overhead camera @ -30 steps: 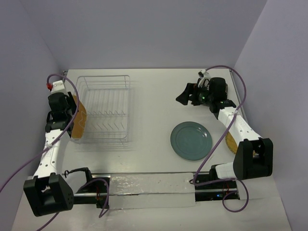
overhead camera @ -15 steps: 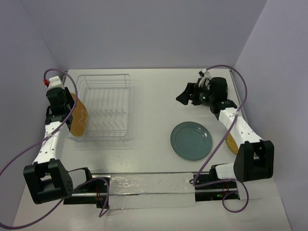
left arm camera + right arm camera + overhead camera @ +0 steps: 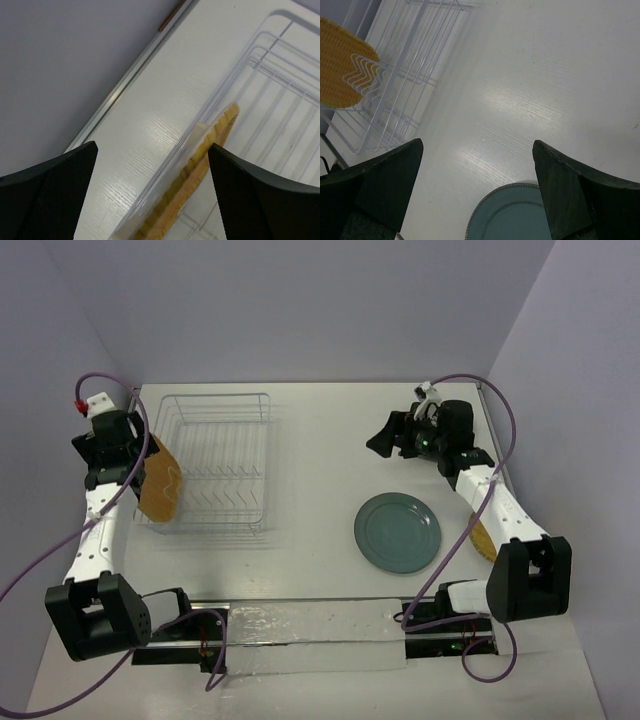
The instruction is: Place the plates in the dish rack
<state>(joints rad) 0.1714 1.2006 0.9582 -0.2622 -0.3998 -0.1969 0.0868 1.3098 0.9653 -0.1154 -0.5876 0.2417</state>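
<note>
Overhead view, with both wrist views. At the left of the overhead frame the left tool (image 3: 152, 150) hangs with its fingers spread and nothing between them. Below it the woven tan plate (image 3: 160, 480) stands tilted on edge against the left side of the white wire dish rack (image 3: 222, 455); whether it sits within the wires or just outside them cannot be told. It is judged light, stiff enough to stand and rough-textured, so a pinch across its upper rim should hold without slipping. The rack's thin tines (image 3: 225, 490) and raised sides would likely snag a rim that enters tilted; the middle and right slots lie open. Right of centre, the round teal-grey plate (image 3: 397, 532) lies flat on the white surface (image 3: 320, 420), well apart from the rack. It looks glazed, so probably heavier, slick and liable to chip. With its rim flush on the surface, a finger must work under the beaded edge. Bare surface between plate and rack leaves room for the carry. Above the plate in the frame, the right tool (image 3: 477, 145) hovers spread and empty. At far right a sliver of a small yellow-tan plate (image 3: 483, 538) shows beneath the right arm (image 3: 500, 510), near the wall (image 3: 575, 390), where room looks tight. No black plate is in view.
</note>
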